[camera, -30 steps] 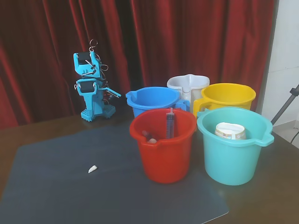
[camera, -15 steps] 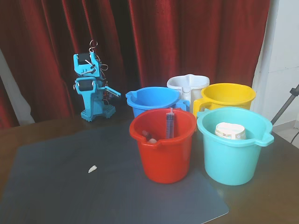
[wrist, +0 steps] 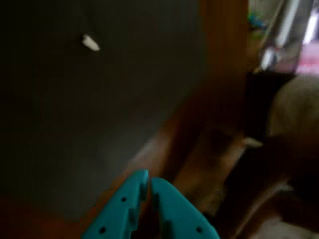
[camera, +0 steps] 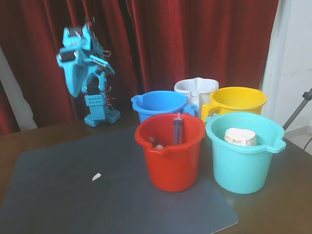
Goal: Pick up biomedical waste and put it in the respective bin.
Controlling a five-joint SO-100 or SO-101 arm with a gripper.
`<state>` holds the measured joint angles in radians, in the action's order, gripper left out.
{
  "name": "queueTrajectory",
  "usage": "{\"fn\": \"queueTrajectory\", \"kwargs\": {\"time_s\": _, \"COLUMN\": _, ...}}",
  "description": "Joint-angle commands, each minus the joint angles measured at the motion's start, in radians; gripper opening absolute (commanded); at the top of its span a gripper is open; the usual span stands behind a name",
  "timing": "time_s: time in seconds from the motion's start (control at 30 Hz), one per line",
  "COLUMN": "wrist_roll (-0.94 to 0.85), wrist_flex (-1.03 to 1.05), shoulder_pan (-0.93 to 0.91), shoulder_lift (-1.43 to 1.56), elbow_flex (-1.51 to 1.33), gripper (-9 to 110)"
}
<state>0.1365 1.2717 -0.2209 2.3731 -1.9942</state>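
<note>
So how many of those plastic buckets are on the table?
5: red plastic bucket front centre, teal plastic bucket front right, blue plastic bucket behind the red, white plastic bucket rear centre, yellow plastic bucket rear right. None seems hidden.

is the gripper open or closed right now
Shut, and empty. In the wrist view the gripper's teal fingertips nearly meet with nothing between them; the tooth-like piece lies apart on the grey mat.

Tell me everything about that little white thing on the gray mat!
The little white piece is tiny, off-white and tapered like a tooth, slightly curved. It lies flat and alone on the dark gray mat, left of the red bucket in the fixed view. Nothing touches it except the mat. The wrist view shows it blurred, far from the gripper.
</note>
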Motion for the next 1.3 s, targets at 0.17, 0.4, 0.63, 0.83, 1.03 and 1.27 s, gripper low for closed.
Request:
{"fn": "queueTrajectory", "kwargs": {"time_s": 0.17, "wrist_roll": 0.032, "wrist_flex": 0.42, "shoulder_pan": 0.006, "shoulder_lift": -0.811, "elbow_flex": 0.765, "gripper": 0}}
{"fn": "queueTrajectory", "kwargs": {"time_s": 0.4, "wrist_roll": 0.018, "wrist_flex": 0.457, "shoulder_pan": 0.012, "shoulder_lift": -1.23, "elbow_flex": 1.109, "gripper": 0}}
{"fn": "queueTrajectory", "kwargs": {"time_s": 0.63, "wrist_roll": 0.02, "wrist_flex": 0.454, "shoulder_pan": 0.012, "shoulder_lift": -1.428, "elbow_flex": 1.213, "gripper": 0}}
{"fn": "queueTrajectory", "kwargs": {"time_s": 0.83, "wrist_roll": 0.015, "wrist_flex": 0.457, "shoulder_pan": 0.014, "shoulder_lift": -1.471, "elbow_flex": 1.197, "gripper": 0}}
{"fn": "queueTrajectory", "kwargs": {"time_s": 1.03, "wrist_roll": 0.014, "wrist_flex": 0.41, "shoulder_pan": 0.058, "shoulder_lift": -1.463, "elbow_flex": 1.085, "gripper": 11}}
{"fn": "queueTrajectory", "kwargs": {"time_s": 1.27, "wrist_roll": 0.018, "wrist_flex": 0.299, "shoulder_pan": 0.158, "shoulder_lift": -1.456, "elbow_flex": 0.923, "gripper": 28}}
